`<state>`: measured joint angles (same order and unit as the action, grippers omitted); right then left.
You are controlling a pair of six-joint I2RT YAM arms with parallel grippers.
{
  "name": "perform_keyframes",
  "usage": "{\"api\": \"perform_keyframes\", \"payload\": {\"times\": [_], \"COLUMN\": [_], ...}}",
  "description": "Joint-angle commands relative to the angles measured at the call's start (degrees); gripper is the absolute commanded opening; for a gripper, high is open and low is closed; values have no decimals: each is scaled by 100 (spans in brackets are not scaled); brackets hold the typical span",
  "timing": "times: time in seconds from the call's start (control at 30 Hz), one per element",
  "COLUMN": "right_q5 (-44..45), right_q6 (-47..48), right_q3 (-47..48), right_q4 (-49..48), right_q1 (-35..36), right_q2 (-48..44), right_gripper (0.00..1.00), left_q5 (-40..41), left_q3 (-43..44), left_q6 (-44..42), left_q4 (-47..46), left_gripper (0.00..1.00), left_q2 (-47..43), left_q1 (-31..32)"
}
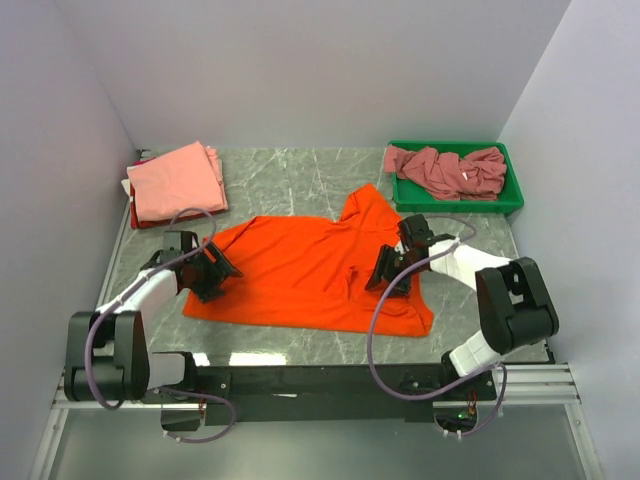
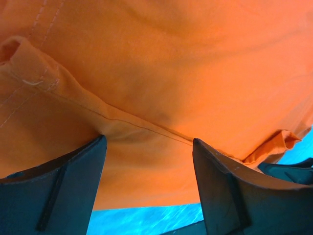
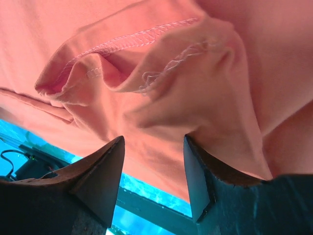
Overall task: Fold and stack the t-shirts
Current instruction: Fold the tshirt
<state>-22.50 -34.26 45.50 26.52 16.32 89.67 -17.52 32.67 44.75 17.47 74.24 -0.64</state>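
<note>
A bright orange t-shirt (image 1: 300, 275) lies spread flat in the middle of the marble table. My left gripper (image 1: 215, 268) is at the shirt's left edge. In the left wrist view its jaws stand wide apart (image 2: 149, 139), tips against a seam of the orange cloth (image 2: 171, 58), nothing pinched. My right gripper (image 1: 390, 270) rests on the shirt's right part, near a small fold. Its jaws (image 3: 153, 139) are apart, with a hemmed fold of cloth (image 3: 161, 73) bunched just beyond the tips. A folded salmon-pink shirt (image 1: 175, 180) sits at the back left.
A green bin (image 1: 460, 206) at the back right holds crumpled dusty-rose shirts (image 1: 445, 170). Something red (image 1: 140, 220) shows under the pink shirt. Side walls stand close on the left and right. The table's near edge runs just below the orange shirt.
</note>
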Motion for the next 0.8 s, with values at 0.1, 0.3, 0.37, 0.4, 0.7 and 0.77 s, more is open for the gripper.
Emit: {"api": "perform_keyframes", "payload": {"times": [0.1, 0.3, 0.37, 0.4, 0.7, 0.77], "right_q5": [326, 317, 299, 308, 378, 334], "right_q6": [-169, -151, -107, -90, -274, -257], "right_q3": [-725, -815, -736, -587, 608, 837], "right_q4": [432, 626, 748, 801, 1004, 1021], "right_q1": [56, 56, 56, 65, 65, 56], "right_q2": [-414, -784, -863, -933, -1329, -1172], "right_gripper": [59, 60, 60, 60, 60, 60], "left_q5": [311, 196, 205, 301, 1480, 1444], "left_q3": [-111, 108, 371, 503, 2260, 2445], "left_q6": [60, 148, 130, 61, -1107, -1345], "left_q4": [801, 1152, 1258, 1293, 873, 793], "left_gripper": [78, 78, 78, 79, 67, 60], "left_q2": [-620, -1271, -1350, -1324, 283, 869], "left_q1": [-23, -23, -23, -23, -23, -6]}}
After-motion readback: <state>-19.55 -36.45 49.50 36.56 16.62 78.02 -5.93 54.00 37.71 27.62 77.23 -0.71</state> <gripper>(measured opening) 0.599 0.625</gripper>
